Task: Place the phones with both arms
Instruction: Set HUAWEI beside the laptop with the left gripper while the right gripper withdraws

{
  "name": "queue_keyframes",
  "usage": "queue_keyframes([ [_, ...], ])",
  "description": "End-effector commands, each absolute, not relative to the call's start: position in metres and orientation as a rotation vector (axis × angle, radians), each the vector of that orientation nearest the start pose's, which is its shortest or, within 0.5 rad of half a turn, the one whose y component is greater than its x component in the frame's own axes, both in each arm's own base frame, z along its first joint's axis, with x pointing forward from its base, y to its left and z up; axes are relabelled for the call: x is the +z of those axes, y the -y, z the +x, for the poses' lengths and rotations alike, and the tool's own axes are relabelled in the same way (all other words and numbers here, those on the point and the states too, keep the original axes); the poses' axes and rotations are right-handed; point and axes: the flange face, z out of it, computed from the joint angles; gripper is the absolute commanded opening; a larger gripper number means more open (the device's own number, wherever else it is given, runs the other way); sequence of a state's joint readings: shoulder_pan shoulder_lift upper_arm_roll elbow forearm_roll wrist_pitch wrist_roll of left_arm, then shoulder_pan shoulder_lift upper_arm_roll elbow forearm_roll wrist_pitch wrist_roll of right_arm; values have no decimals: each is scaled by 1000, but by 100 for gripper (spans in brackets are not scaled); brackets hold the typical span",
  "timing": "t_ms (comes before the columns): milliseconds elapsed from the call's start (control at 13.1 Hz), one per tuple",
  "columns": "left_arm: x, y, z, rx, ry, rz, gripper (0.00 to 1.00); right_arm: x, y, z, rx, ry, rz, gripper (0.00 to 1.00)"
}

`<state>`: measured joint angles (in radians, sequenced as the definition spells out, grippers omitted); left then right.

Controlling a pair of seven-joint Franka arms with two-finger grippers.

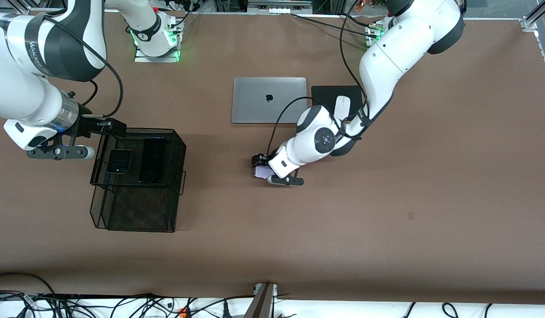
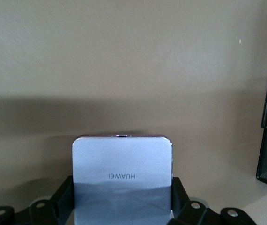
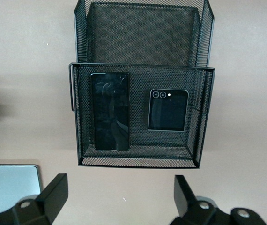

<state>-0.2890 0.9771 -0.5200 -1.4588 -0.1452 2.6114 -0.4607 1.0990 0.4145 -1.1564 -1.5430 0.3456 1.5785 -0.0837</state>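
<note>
The left arm's black two-finger gripper (image 2: pixel 123 211) is clamping the small squarish pale lilac phone (image 2: pixel 122 180) by its side edges low over the brown table (image 1: pixel 387 212); light, rigid and probably slippery, it likely needs that firm edge grip, while the right arm's gripper (image 3: pixel 119 194) is waiting, jaws apart, over the black wire-mesh tiered basket (image 3: pixel 138 161).

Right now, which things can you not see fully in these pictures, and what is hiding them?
- Lilac phone: in the left wrist view its lower end is cut off by the picture edge; in the front view the left gripper covers most of it.
- White mouse: front view, the left arm crosses part of it.
- Laptop: right wrist view, only one corner shows.
</note>
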Motion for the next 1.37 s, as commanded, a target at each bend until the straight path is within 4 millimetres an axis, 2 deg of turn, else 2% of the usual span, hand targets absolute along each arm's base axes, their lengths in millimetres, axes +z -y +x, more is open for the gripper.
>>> queue_keyframes([
  [0,171,481,572,-98,-59,2573,47,517,-97,605,215,0,-3176,100],
  [76,174,479,573,-90,-58,2573,99,517,-97,605,212,1,-3177,100],
  [305,197,464,588,-64,-73,2572,100,518,-95,606,206,-1,-3178,100],
  [381,204,452,596,-86,-80,2584,100,517,-95,605,208,0,-3178,100],
  [457,219,440,602,-128,-66,2607,100,518,-95,606,206,-1,-3178,100],
  [610,252,396,618,-262,-33,2679,100,516,-102,606,205,13,-3175,100],
  [762,287,356,625,-347,12,2764,100,498,-119,611,250,-14,-3143,100],
  [914,333,310,631,-363,50,2890,100,499,-155,615,239,-61,-3151,100],
  [990,353,284,634,-369,48,2952,100,495,-173,615,250,-82,-3149,100],
  [1067,378,266,634,-335,60,3024,100,489,-193,615,257,-136,-3144,100],
  [1295,460,218,635,-217,139,3198,100,467,-275,606,180,-238,-3138,100],
])
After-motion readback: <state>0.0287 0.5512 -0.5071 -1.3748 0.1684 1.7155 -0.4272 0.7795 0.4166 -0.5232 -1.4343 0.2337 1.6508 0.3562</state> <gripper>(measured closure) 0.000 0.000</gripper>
